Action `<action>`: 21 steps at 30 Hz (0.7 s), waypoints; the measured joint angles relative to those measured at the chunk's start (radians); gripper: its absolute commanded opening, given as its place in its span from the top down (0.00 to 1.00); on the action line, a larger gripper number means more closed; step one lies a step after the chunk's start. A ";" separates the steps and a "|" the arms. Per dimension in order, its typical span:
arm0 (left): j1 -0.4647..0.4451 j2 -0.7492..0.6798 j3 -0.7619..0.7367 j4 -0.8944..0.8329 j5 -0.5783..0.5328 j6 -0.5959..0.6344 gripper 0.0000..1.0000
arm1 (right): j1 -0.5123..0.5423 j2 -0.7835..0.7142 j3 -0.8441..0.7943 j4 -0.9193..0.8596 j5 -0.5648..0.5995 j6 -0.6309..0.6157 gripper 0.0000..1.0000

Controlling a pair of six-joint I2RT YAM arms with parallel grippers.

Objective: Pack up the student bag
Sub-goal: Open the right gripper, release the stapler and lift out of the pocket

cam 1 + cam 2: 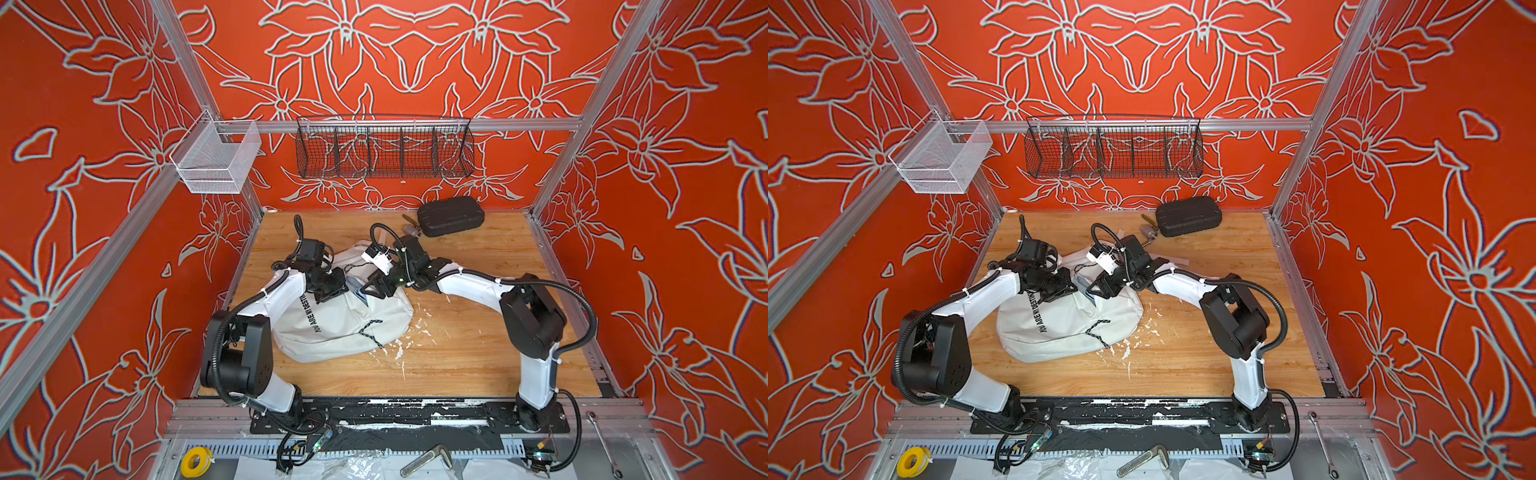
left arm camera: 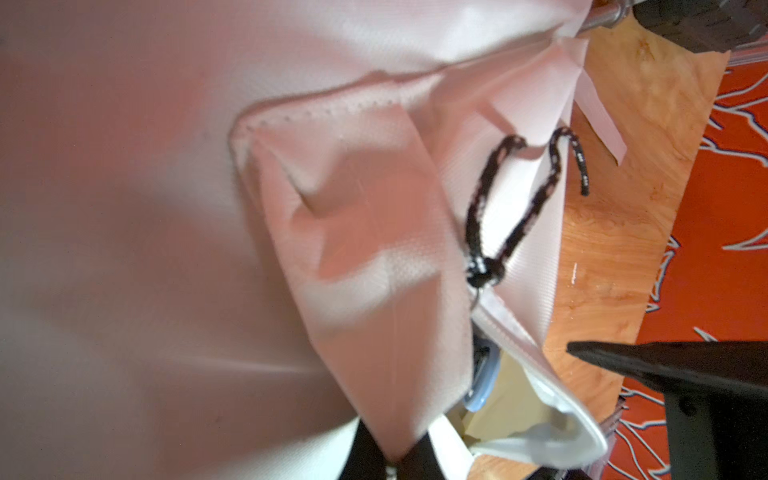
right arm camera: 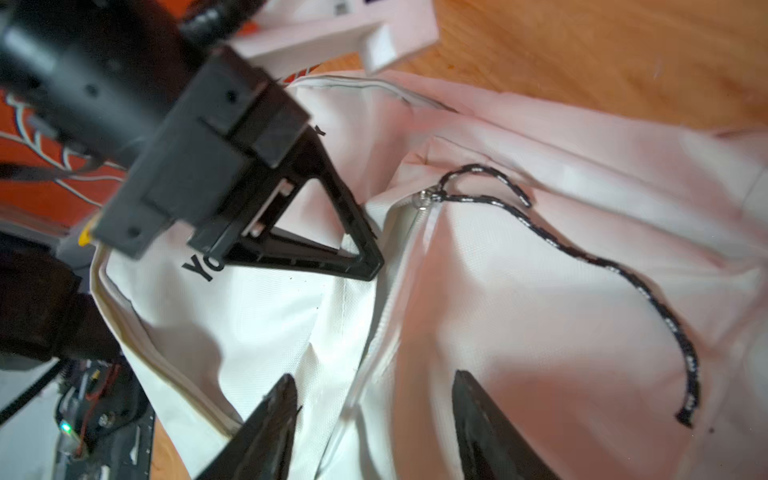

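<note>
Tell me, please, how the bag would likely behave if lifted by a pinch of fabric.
Probably floppy: the bag lies creased and slumped, so it may sag around a pinch. The left end effector is shut on a fold drawn into a peak, suggesting thin cloth. The cord would probably dangle.

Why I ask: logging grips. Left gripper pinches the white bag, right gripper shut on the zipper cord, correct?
No: the right wrist view shows the right gripper open, clear of the zipper cord. The left gripper does pinch the student bag.
</note>
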 measured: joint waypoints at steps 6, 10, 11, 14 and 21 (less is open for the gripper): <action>0.000 0.000 0.001 -0.003 0.080 0.021 1.00 | 0.016 0.011 0.084 -0.078 0.096 -0.213 0.39; 0.004 0.000 -0.013 0.021 0.142 0.022 1.00 | 0.038 0.042 0.142 -0.104 0.210 -0.250 0.39; 0.007 0.000 -0.015 0.026 0.160 0.021 1.00 | 0.048 0.049 0.146 -0.108 0.245 -0.254 0.38; 0.014 0.000 -0.015 0.037 0.201 0.020 1.00 | 0.069 0.068 0.138 -0.114 0.336 -0.252 0.37; 0.026 0.014 -0.015 0.051 0.251 0.021 1.00 | 0.085 0.088 0.132 -0.150 0.497 -0.206 0.35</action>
